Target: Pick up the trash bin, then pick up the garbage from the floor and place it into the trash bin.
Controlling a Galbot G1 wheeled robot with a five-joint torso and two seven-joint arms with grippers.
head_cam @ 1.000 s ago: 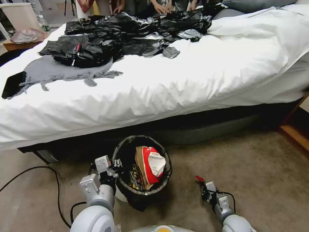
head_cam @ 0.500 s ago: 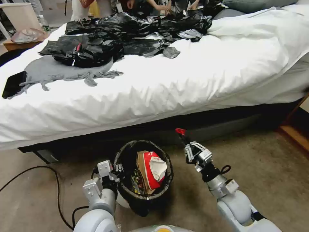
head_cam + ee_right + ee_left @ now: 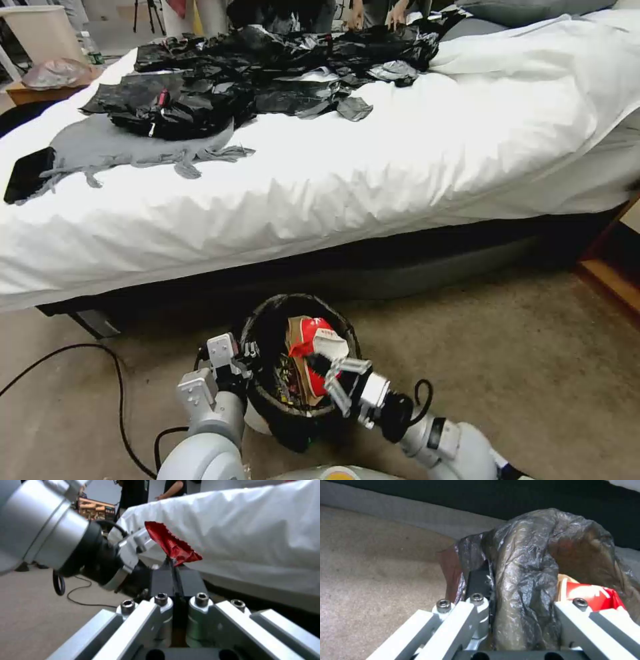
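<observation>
Red wrapper (image 3: 173, 545) ×1 in right end effector (image 3: 174, 576)

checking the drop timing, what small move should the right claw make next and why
Probably open the right claw. Its fingers are pinched shut on a red wrapper, and the head view shows it over the mouth of the trash bin, which the left claw grips by its bagged rim. Released here, the wrapper should fall inside.
</observation>
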